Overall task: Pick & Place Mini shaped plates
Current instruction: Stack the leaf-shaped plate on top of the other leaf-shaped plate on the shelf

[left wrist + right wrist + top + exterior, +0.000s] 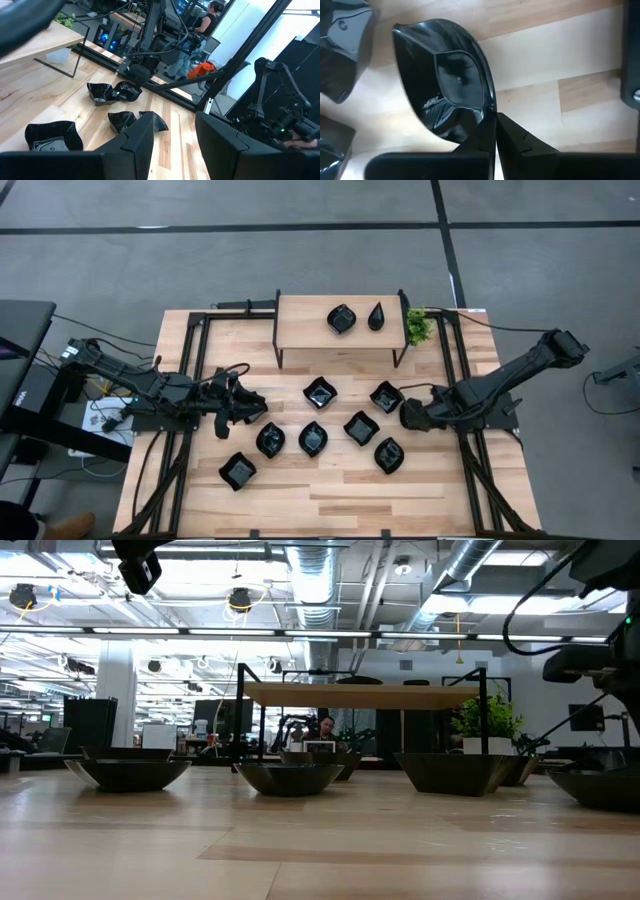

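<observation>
just so — right gripper (495,131) jaws pinch a mini shaped plate's (451,80) rim — left gripper (172,145) jaws agape.

Dark jointed arms (500,385) — black cabling

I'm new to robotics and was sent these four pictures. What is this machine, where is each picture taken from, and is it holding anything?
It is a robot with two dark arms working at a wooden table. One picture looks straight down from above. One looks level across the tabletop. The other two come from cameras on the arms' wrists.

Seven small glossy black dishes lie on the table. Two more sit on a low shelf beside a little green plant.

The right end effector is shut and appears to pinch the rim of one dish. The left end effector is open and holds nothing.
</observation>
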Controlling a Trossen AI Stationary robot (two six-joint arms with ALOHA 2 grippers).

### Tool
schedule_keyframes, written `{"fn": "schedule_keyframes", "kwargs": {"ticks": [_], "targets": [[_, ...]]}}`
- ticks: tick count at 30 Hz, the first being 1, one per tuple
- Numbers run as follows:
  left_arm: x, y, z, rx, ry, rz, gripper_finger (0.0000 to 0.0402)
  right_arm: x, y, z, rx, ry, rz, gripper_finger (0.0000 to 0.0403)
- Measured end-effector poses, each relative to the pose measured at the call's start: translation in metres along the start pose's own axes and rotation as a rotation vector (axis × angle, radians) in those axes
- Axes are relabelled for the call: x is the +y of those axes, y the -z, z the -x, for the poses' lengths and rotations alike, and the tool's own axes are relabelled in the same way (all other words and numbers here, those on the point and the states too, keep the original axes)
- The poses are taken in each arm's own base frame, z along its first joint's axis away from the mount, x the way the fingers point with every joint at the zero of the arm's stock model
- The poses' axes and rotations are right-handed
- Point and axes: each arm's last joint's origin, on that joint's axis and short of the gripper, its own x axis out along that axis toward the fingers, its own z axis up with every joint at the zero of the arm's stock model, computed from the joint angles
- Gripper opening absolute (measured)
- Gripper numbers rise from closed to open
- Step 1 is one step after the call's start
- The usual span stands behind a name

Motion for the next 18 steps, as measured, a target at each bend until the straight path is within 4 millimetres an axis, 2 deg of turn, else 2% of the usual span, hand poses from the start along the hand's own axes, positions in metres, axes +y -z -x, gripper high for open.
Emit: {"fn": "schedule_keyframes", "kwargs": {"ticks": [5,18], "targets": [[0.000,0.000,0.000,0.000,0.000,0.000,0.0145,0.002,0.001,0.009,-0.008,0.010,0.009,0.0000],[0.000,0.000,0.000,0.000,0.000,0.000,0.0145,0.005,0.004,0.013,0.049,0.011,0.013,0.0000]]}}
